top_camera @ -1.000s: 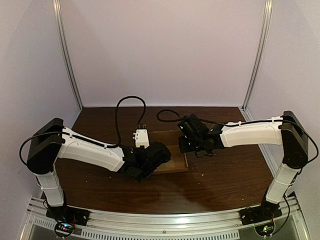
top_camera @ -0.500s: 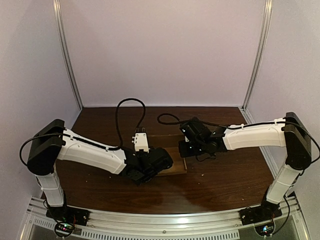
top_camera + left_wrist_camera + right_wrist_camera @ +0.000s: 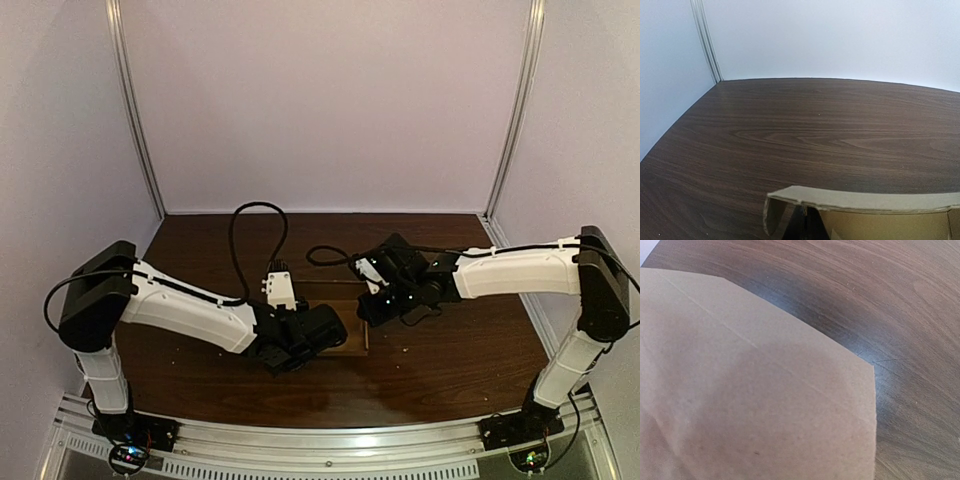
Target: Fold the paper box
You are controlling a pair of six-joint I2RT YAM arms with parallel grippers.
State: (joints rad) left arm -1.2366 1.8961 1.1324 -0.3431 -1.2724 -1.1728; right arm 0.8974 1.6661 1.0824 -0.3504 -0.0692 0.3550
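The brown paper box [image 3: 352,338] lies mid-table between my two arms, mostly covered by them in the top view. My left gripper [image 3: 325,328] sits over its left part. In the left wrist view a pale cardboard edge [image 3: 865,200] crosses the bottom, and the dark fingers [image 3: 808,220] sit tight together under it, on a thin cardboard wall. My right gripper [image 3: 372,305] is at the box's far right corner. In the right wrist view a cardboard panel [image 3: 740,390] with a crease fills most of the picture and hides the fingers.
The dark wooden table [image 3: 450,350] is walled by pale panels at the back and sides. Black cables [image 3: 240,230] loop above the left wrist and between the arms. A corner post [image 3: 702,40] stands at the far left.
Both wrists have shifted slightly toward the near edge. About as much flat cardboard shows in the top view as a second ago.
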